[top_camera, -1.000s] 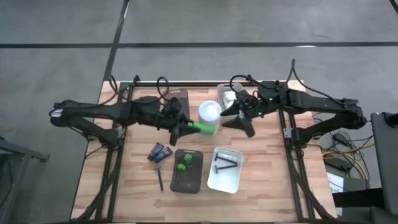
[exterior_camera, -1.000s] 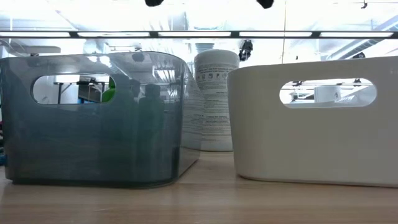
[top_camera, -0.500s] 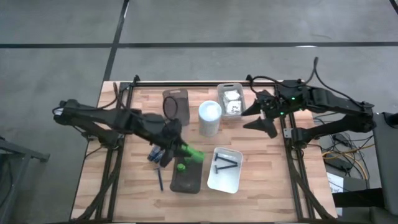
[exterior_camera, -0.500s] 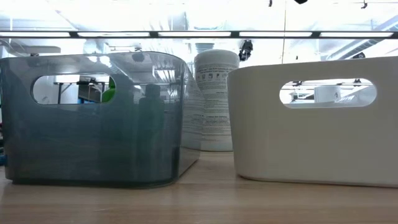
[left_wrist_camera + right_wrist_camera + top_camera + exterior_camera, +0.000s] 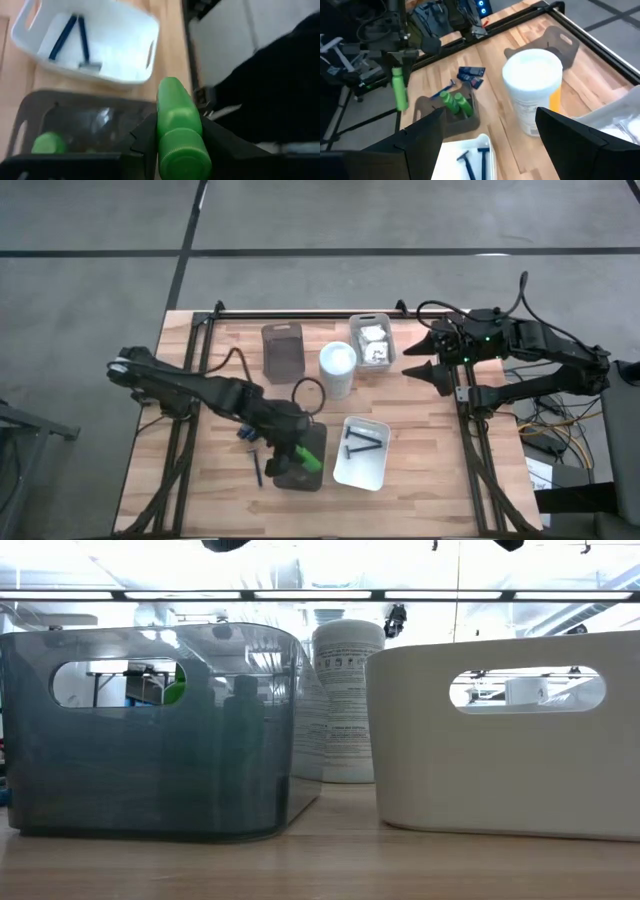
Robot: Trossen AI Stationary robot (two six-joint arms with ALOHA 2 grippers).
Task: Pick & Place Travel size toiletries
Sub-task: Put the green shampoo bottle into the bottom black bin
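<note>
From above, you see the left gripper [image 5: 293,455] closed on a green bottle [image 5: 305,457] over the grey tray [image 5: 300,467] at the near middle of the table [image 5: 420,440], while the right gripper [image 5: 420,357] hangs with its fingers spread and empty at the table's far right edge, right of the clear tray [image 5: 372,340] of white packets [image 5: 373,352]. From the left wrist, you see that green bottle [image 5: 176,125] pinched between the fingers above the grey tray [image 5: 75,107], where another green bottle [image 5: 46,142] lies, and the white tray [image 5: 100,45] beyond holds two razors [image 5: 75,42]. From the right wrist, you see its own wide fingers [image 5: 582,137] framing the white cylinder [image 5: 533,90], two green bottles [image 5: 457,104] in the grey tray [image 5: 447,117], navy tubes [image 5: 471,75] on the wood beyond it, and the left gripper [image 5: 399,80] holding the third bottle [image 5: 398,89] upright.
</note>
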